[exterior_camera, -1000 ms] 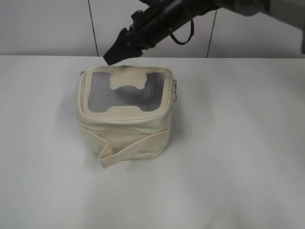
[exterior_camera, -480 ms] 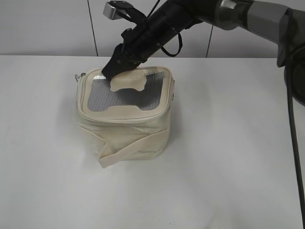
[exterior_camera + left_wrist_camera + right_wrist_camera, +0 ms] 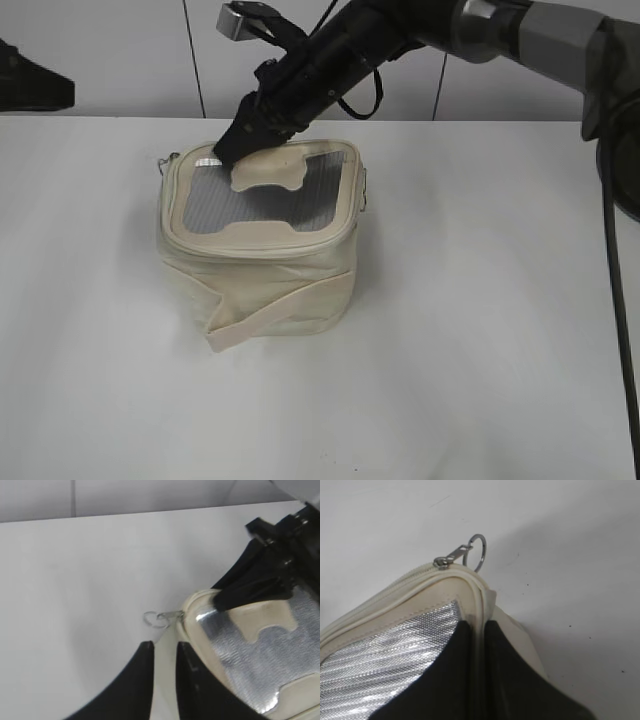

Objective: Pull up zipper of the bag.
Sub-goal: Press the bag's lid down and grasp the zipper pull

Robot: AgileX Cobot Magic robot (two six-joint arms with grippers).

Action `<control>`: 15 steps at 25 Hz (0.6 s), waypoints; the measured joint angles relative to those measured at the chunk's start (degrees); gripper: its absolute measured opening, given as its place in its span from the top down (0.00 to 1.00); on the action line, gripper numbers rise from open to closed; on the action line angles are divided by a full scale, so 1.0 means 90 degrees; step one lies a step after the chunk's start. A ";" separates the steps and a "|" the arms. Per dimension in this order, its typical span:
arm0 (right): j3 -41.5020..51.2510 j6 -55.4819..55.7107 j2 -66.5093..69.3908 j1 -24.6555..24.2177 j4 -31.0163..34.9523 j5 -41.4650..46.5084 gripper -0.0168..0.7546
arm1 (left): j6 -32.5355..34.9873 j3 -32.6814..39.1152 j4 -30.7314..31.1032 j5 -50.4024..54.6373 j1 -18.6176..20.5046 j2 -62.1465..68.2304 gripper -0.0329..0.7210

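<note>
The cream bag (image 3: 260, 285) stands mid-table, its grey mesh top with the H patch facing up. The zipper (image 3: 250, 246) runs round the lid rim. One silver ring pull (image 3: 166, 160) sticks out at the back-left corner; it also shows in the left wrist view (image 3: 156, 618) and the right wrist view (image 3: 477, 550). My right gripper (image 3: 232, 148) reaches across and is shut on the lid rim at that corner (image 3: 479, 630). My left gripper (image 3: 165, 647) is empty, its jaws nearly together, still well up and to the left of the ring pull and the bag. It shows at the exterior view's left edge (image 3: 45, 88).
A cream strap band (image 3: 285, 305) wraps the bag's body and juts out at the front. White table (image 3: 480, 330) lies all round the bag, with a white panelled wall (image 3: 120, 50) behind. The right arm (image 3: 480, 20) spans the back right.
My right gripper came down onto the bag's back-left corner and has held still since. My left arm has just come into view at the left edge.
</note>
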 joint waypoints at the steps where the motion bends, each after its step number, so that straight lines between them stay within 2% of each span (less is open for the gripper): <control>1: 0.0000 0.0036 0.0000 0.0000 0.0000 0.0000 0.90 | 0.0963 -0.0176 -0.0935 0.0704 0.0419 0.0434 0.78; 3: 0.0000 0.0117 0.0000 0.0000 0.0000 0.0007 0.90 | 0.2377 -0.0510 -0.1923 0.1760 0.1027 0.1201 0.75; 4: 0.0000 0.0132 0.0000 0.0000 0.0000 0.0006 0.90 | 0.2785 -0.0694 -0.2111 0.2122 0.1236 0.1578 0.71; 6: 0.0000 0.0146 0.0000 0.0000 -0.0007 0.0011 0.90 | 0.3656 -0.0944 -0.2147 0.2396 0.1424 0.2238 0.57; 9: -0.0007 0.0173 0.0000 0.0000 -0.0007 0.0013 0.90 | 0.4634 -0.1128 -0.2187 0.2489 0.1297 0.3044 0.34; 10: -0.0007 0.0178 0.0000 0.0000 -0.0007 0.0013 0.91 | 0.4968 -0.1153 -0.2189 0.2429 0.1195 0.3276 0.31; 15: -0.0007 0.0178 0.0000 0.0000 -0.0007 0.0020 0.91 | 0.6257 -0.1177 -0.2063 0.1582 0.0436 0.3790 0.26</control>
